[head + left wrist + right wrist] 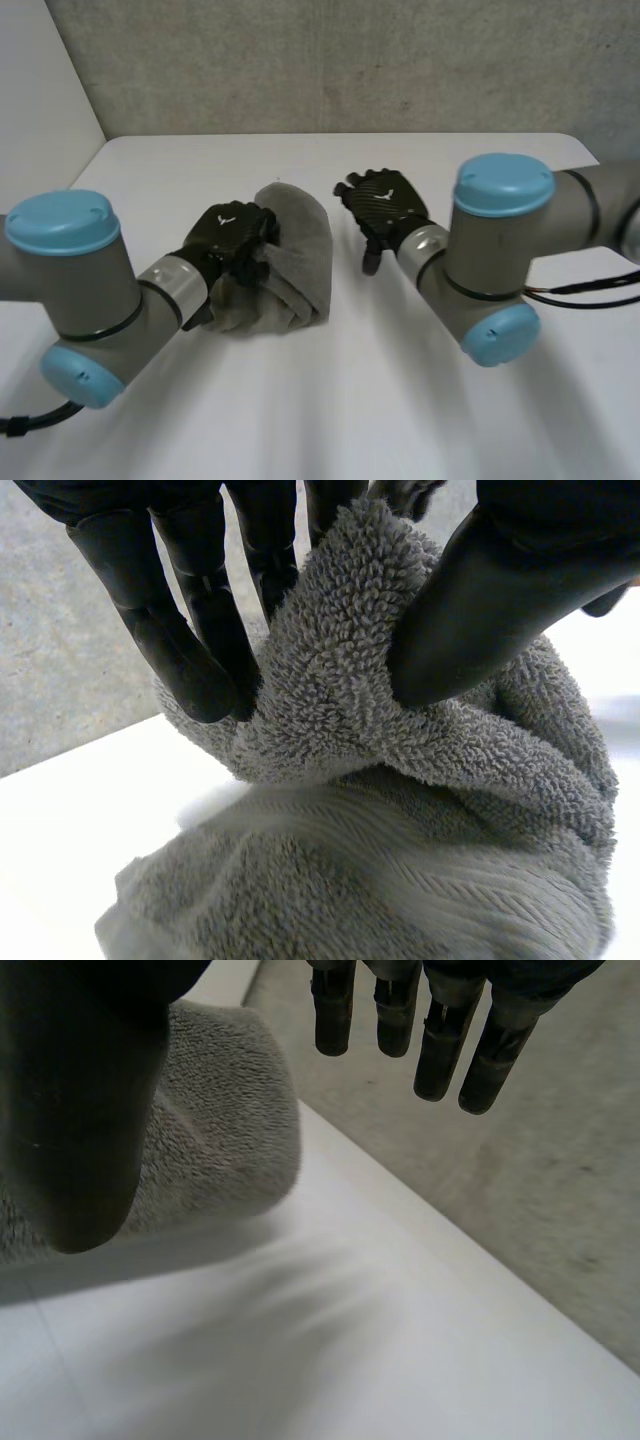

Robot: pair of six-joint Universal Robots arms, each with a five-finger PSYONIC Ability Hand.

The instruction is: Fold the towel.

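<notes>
One towel [295,255], grey terry, lies bunched in a thick heap on the table [330,400], left of centre.

Handling, as we judge it: soft, light and limp. It will sag and drag rather than hold a shape, and the looped pile should grip well (nothing here to break).

At the heap's left side, the left hand [232,238] has its fingers [190,650] and thumb [480,610] pinching a raised fold of cloth between them.

On the other side, the right hand [385,200] hangs near the towel and seems apart from it. Its fingers [440,1050] are straight and hold nothing.

We think the best hold is a corner or hem edge, not the bulk. We cannot pick out the corners in the heap.

The table is white and smooth, with open surface all round the towel for spreading it. A rough grey wall [330,60] stands behind.
</notes>
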